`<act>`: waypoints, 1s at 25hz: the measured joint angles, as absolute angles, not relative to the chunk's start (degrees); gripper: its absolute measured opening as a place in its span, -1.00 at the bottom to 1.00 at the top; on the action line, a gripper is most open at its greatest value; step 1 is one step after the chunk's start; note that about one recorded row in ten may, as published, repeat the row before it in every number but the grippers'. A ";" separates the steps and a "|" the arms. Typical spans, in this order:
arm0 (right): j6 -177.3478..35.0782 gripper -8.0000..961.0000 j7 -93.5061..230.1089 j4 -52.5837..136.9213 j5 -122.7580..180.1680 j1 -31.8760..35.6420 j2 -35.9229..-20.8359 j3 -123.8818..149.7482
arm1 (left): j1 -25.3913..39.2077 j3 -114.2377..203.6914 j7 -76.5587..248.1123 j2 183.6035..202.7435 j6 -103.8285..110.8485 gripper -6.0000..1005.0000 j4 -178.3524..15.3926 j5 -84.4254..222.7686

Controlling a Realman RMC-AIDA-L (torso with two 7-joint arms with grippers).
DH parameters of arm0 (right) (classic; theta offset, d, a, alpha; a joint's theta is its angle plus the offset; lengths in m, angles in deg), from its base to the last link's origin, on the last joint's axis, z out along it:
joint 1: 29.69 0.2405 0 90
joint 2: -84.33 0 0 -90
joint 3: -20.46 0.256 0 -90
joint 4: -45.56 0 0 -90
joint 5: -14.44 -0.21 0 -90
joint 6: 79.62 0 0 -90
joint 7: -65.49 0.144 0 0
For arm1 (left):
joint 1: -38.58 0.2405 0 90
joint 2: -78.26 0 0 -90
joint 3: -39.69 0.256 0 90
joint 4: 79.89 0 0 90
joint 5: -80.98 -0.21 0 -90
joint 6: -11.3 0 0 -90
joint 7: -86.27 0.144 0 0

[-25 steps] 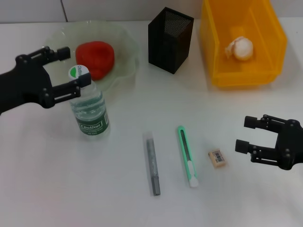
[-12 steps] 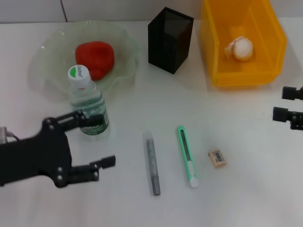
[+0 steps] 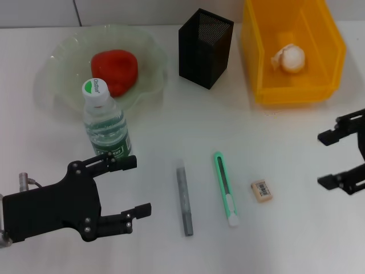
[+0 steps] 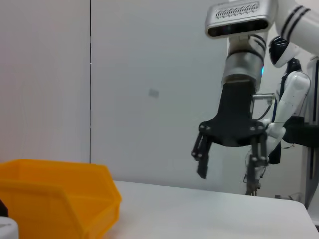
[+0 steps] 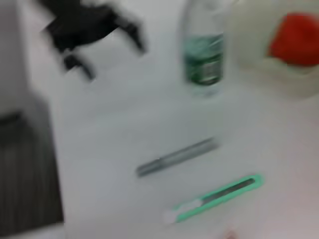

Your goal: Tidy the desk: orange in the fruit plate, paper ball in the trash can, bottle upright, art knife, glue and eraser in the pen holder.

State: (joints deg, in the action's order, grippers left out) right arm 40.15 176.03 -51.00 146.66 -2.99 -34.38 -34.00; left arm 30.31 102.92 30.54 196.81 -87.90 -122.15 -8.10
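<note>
The white bench (image 3: pixel 171 131) carries everything. At its far right sits the yellow trash can (image 3: pixel 331 63), an open bin with the crumpled whitish paper ball (image 3: pixel 288 58) lying on its floor. At far left is the fruit plate (image 3: pixel 57 68), a pale translucent dish with a wavy rim, and the reddish orange (image 3: pixel 115 70) rests in its middle. Between plate and bin stands the pen holder (image 3: pixel 205 47), a black mesh square cup. The bottle (image 3: pixel 105 127) stands upright just in front of the plate: clear, green label, white cap with green print. Nearer lie the grey glue (image 3: pixel 183 198) stick, the green art knife (image 3: pixel 226 188) with a white end, and the small tan eraser (image 3: pixel 262 190), side by side but apart. The left tool (image 3: pixel 134 185), black, hovers low beside the bottle with fingers spread, holding nothing. The right tool (image 3: pixel 328 160) hangs at the bench's right edge, also spread and empty.
</note>
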 joint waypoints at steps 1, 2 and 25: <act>41.48 0.62 174.34 -51.21 148.19 -1.45 -34.51 -35.01 | 30.31 102.92 30.54 196.81 -87.90 0.62 -122.15 -8.10; 41.72 0.62 173.61 -51.75 148.91 -0.50 -34.63 -36.40 | 30.28 102.95 30.60 196.80 -87.77 0.62 -122.08 -8.11; 25.66 0.61 150.33 -38.80 160.18 1.89 -34.81 -62.11 | 25.21 107.19 32.72 197.40 -79.39 0.62 -114.82 -16.34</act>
